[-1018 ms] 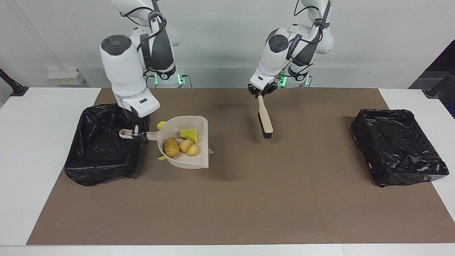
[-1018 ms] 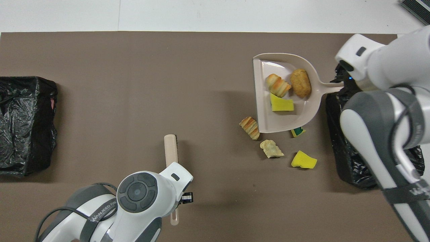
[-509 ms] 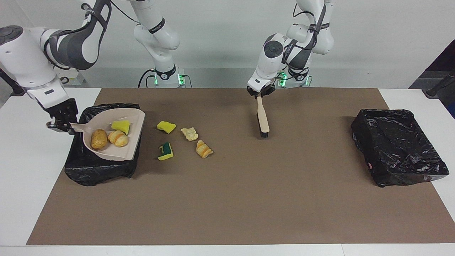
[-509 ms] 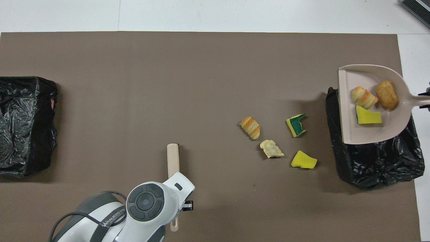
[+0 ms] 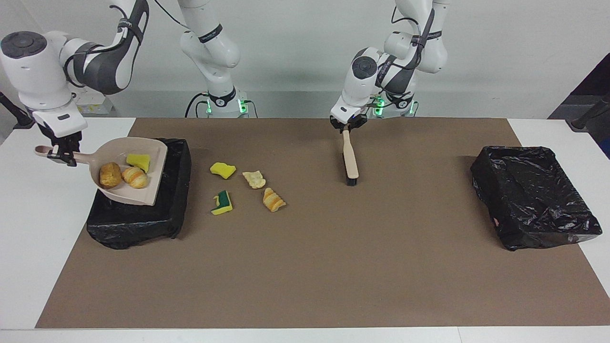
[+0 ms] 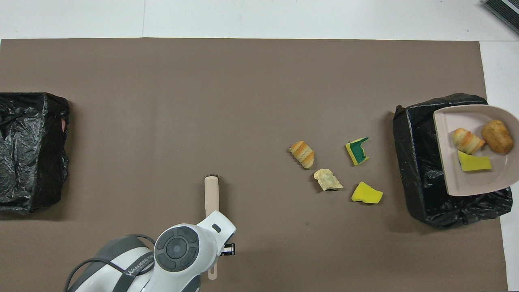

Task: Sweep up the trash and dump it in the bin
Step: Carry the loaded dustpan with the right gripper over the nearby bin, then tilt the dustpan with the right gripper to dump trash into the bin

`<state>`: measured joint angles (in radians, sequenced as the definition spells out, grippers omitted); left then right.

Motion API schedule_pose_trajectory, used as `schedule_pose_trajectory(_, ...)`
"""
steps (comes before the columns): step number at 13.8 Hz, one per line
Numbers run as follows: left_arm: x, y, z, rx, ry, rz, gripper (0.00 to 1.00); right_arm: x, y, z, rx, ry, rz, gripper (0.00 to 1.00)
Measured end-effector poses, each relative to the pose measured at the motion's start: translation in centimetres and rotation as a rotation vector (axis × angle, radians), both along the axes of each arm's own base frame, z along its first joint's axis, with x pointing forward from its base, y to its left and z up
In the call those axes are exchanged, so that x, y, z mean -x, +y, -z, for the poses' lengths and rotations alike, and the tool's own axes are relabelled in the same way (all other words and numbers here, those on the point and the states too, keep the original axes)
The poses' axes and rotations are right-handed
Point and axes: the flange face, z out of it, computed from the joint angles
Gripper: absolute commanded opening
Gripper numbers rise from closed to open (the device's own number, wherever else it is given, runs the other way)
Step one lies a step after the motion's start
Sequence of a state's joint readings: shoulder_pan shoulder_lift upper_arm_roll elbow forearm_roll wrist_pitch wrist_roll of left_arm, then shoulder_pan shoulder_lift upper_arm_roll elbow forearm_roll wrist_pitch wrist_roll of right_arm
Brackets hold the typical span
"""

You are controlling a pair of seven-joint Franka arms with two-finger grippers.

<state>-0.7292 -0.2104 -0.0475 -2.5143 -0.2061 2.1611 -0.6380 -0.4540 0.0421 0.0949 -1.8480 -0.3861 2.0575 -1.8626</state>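
A: Start with the big things. Where does the job stand?

B: Roughly part way, I judge. The brown mat covers most of the table, with a black-lined bin at the right arm's end and a second lined bin at the left arm's end. The beige dustpan hangs over the first bin, level, with three scraps in it: a brown bread lump, a striped roll and a yellow sponge chunk. Nothing is tipped out yet

A: And who has the pan?

B: The right gripper is clamped on the pan's handle, over the white table just beside the bin. The left gripper is at the handle of the brush, whose bristle end rests on the mat; its fingers are a little parted, gripping the handle

A: What is left on the mat?

B: Four pieces, clustered between the bin and the brush: a yellow sponge, a pale crumpled scrap, a second striped roll and a green-and-yellow sponge

A: Room to move?

B: Plenty. The mat is bare between the brush and the scraps, and the bin's rim toward the scraps is the edge to mind when the pan comes back down
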Motion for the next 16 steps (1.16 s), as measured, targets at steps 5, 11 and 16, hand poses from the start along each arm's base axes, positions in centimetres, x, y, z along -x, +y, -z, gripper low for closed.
schedule_pose_trajectory(5, -0.9, 0.9, -0.1, 0.001, 0.004, -0.037, 1.0, -0.3, 4.8, 0.8, 0.235, 0.01, -0.047, 0.0)
schedule_pose_trajectory(11, -5.7, 3.7, -3.5, 0.024, 0.0, -0.132, 1.0, 0.2, 7.4, -0.2, 0.46, 0.02, -0.14, 0.0)
schedule_pose_trajectory(16, -7.6, 4.9, -4.7, 0.051, -0.027, -0.129, 1.0, 0.2, 8.9, -1.5, 0.624, -0.006, -0.144, 0.0)
